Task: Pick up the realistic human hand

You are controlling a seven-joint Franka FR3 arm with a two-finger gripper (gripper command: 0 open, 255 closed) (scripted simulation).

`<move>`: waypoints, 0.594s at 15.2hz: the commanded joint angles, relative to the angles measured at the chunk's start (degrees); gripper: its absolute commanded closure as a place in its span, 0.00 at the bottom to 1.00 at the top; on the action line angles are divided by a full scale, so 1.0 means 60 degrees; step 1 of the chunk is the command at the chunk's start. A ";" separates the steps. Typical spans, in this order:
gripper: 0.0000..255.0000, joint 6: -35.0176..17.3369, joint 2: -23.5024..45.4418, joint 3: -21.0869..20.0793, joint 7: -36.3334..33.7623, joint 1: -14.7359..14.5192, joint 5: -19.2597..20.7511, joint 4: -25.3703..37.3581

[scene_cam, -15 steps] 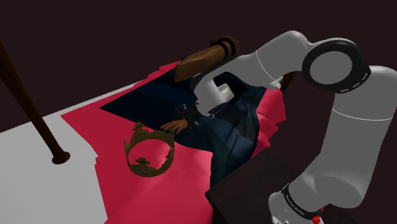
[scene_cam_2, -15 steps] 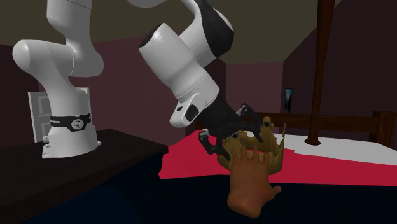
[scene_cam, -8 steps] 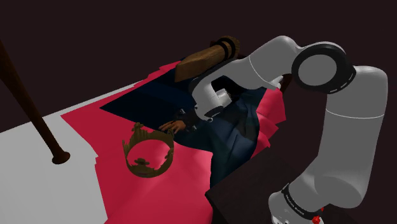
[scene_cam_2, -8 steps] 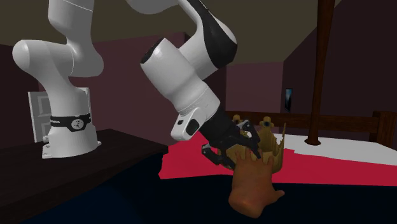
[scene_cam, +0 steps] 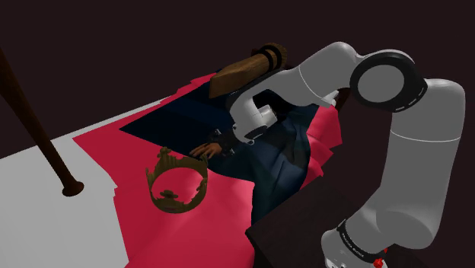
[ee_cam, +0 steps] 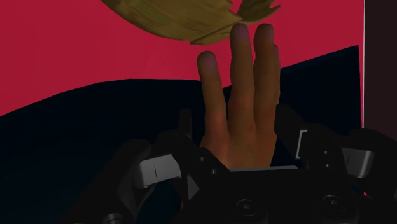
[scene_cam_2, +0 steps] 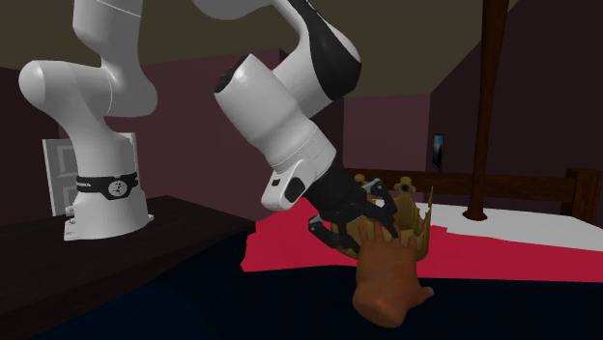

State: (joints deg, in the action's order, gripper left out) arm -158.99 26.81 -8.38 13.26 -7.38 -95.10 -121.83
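Red bedcover [scene_cam: 129, 148] with a dark blue blanket [scene_cam: 183, 114] thrown over it is your work surface.

Shoulder view, left to right:
- wooden bedpost [scene_cam: 34, 122], well clear of the job
- gold crown [scene_cam: 179, 183] sitting on the red
- flesh-coloured hand [scene_cam: 205, 150] lying at the blanket's edge, just beside the crown
- gripper [scene_cam: 227, 145] down over the hand's wrist end
- white arm [scene_cam: 396, 137] curving off to the stand at the right

Status, my read: the reach is done, grasp and lift are not.
- In the wrist view the gripper straddles the palm with its jaws apart, one each side. They sit close to the palm, but I see no squeeze on it.
- The hand rests on the blanket, not lifted. Its fingertips point away from the gripper toward the crown's rim. Whether they touch the rim I can't tell.

Left for you:
- close on the palm
- check that the grip holds
- lift straight up

Watch the crown: it sits right past the fingertips, so any drag forward would likely knock it. Call it roughly halfway.
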 commanded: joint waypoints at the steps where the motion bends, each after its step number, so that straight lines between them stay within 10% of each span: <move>1: 1.00 -0.0019 0.0089 -0.0002 0.0110 0.0003 -0.0106 -0.0034; 9: 1.00 0.0056 -0.0891 0.0063 -0.1298 -0.0067 0.1068 -0.0496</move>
State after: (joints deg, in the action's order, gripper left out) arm -158.72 22.42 -8.05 6.70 -7.70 -89.69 -124.32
